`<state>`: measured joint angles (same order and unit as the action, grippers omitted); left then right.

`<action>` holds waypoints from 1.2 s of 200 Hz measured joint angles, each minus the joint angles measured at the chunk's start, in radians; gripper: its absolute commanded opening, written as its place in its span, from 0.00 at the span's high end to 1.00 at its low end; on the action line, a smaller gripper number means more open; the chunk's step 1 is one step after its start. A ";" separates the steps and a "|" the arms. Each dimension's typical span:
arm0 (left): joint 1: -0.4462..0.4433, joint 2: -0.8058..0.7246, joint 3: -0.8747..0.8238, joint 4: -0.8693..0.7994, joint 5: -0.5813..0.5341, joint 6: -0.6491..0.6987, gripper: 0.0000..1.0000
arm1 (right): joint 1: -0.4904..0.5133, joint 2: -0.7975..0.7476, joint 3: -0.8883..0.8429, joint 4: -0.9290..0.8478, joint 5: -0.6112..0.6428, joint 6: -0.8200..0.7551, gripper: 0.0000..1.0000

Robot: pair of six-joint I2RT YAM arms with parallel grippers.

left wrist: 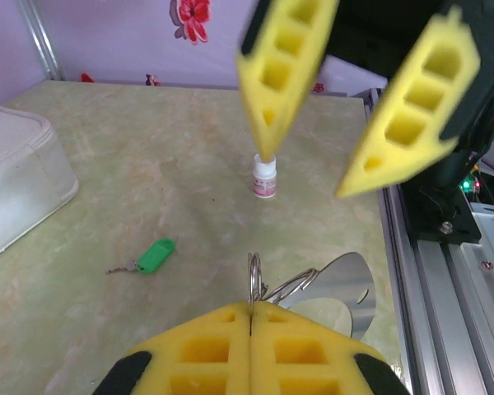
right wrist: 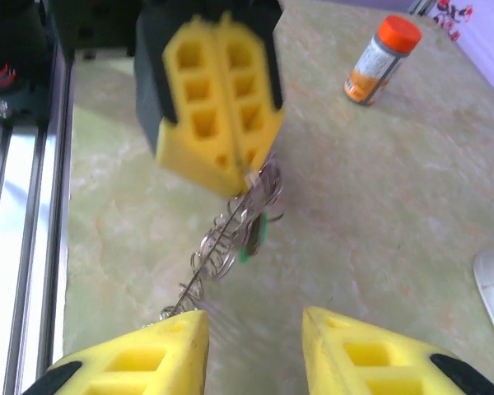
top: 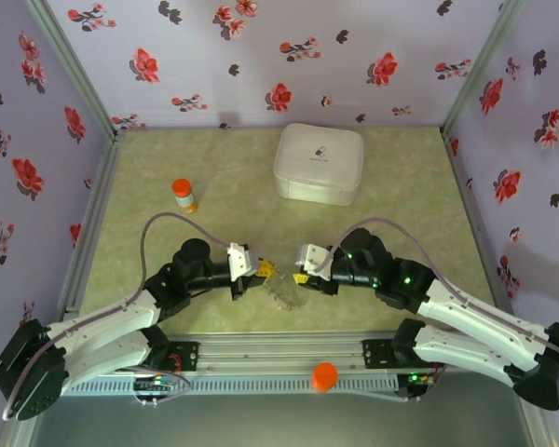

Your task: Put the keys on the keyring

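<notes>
Pinching keyring (left wrist: 253,278), left end effector (left wrist: 250,309) clamped tight; right end effector (right wrist: 255,329) parted, close opposite.

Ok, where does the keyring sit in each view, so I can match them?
Top external: the keyring is low centre, between the two arms' tips.
Left wrist: bottom centre, poking from the left gripper.
Right wrist: mid-frame, hanging below that gripper.
Shared landmark: the left gripper's shut yellow fingers pinching it.
</notes>
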<state>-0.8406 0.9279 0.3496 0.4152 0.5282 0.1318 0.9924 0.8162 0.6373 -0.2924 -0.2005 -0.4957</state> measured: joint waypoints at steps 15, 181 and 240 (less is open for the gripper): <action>0.000 -0.006 -0.010 0.024 -0.004 -0.023 1.00 | 0.031 -0.008 -0.043 0.026 0.040 -0.037 0.70; 0.000 -0.043 -0.041 0.093 -0.012 -0.101 1.00 | 0.177 0.099 -0.116 0.306 0.139 -0.100 0.68; 0.000 -0.043 -0.041 0.093 -0.017 -0.101 1.00 | 0.209 0.110 -0.129 0.382 0.182 -0.108 0.67</action>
<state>-0.8406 0.8852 0.3088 0.5087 0.5114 0.0311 1.2015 0.9260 0.5087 0.0895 -0.0185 -0.6037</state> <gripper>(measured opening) 0.060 0.327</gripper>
